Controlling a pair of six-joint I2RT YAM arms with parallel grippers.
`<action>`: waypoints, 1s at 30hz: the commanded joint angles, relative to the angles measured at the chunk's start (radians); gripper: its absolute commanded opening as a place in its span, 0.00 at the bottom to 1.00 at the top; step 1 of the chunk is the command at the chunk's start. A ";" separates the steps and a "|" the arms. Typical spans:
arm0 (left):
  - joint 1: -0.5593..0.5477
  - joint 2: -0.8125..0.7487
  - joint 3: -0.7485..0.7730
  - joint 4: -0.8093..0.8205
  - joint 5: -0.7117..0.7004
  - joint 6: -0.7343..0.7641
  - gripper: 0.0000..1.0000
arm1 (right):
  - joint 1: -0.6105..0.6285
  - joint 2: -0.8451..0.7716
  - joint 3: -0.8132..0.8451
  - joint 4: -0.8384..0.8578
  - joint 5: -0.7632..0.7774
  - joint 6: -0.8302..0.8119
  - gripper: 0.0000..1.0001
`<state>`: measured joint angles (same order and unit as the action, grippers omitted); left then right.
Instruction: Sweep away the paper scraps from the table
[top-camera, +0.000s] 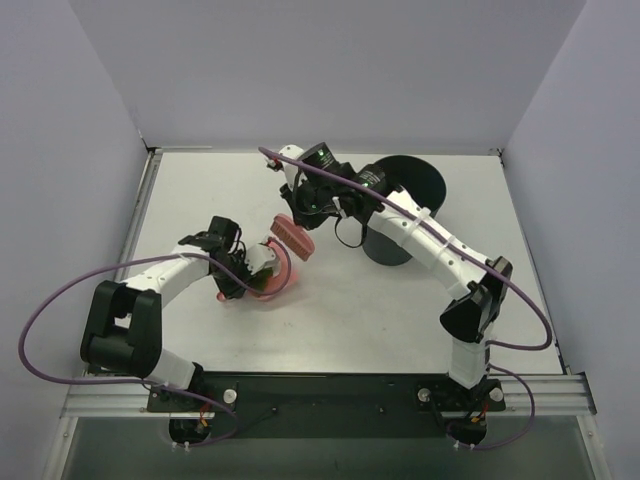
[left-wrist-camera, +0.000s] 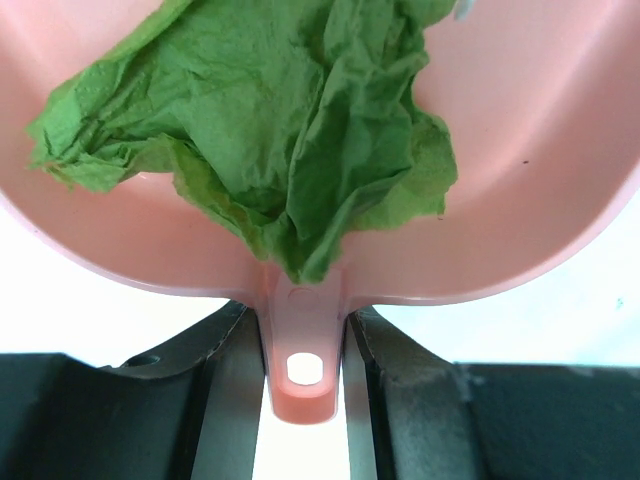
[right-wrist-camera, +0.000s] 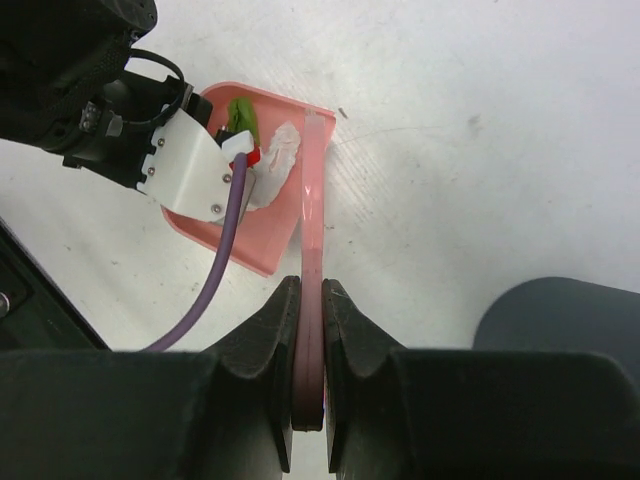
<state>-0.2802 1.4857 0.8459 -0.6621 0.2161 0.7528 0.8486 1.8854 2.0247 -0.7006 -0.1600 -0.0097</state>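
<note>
On your counter (top-camera: 400, 310) no loose bits showed from above, so sweeping looked nearly done; tipping into the dark bin (top-camera: 405, 190) probably remained. Your left tool (left-wrist-camera: 305, 340) was clamped on the pink dustpan (left-wrist-camera: 540, 150) handle, and your right tool (right-wrist-camera: 310, 310) pinched the pink brush (right-wrist-camera: 312, 200) by its handle. The paper scraps (left-wrist-camera: 280, 130) lay inside. The arms hid patches of counter, so you couldn't rule out strays.
</note>
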 joint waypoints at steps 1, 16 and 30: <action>-0.004 -0.025 0.071 0.053 0.065 -0.053 0.00 | 0.001 -0.081 -0.024 -0.011 0.066 -0.078 0.00; -0.089 0.149 0.576 -0.152 -0.064 -0.230 0.00 | -0.037 -0.567 -0.456 -0.203 -0.038 -0.254 0.00; -0.249 0.346 1.101 -0.349 -0.205 -0.349 0.00 | -0.683 -0.828 -0.952 -0.169 -0.084 0.109 0.00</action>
<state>-0.5011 1.8118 1.8118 -0.9508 0.0654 0.4549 0.2520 1.1183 1.1233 -0.8719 -0.2520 -0.0395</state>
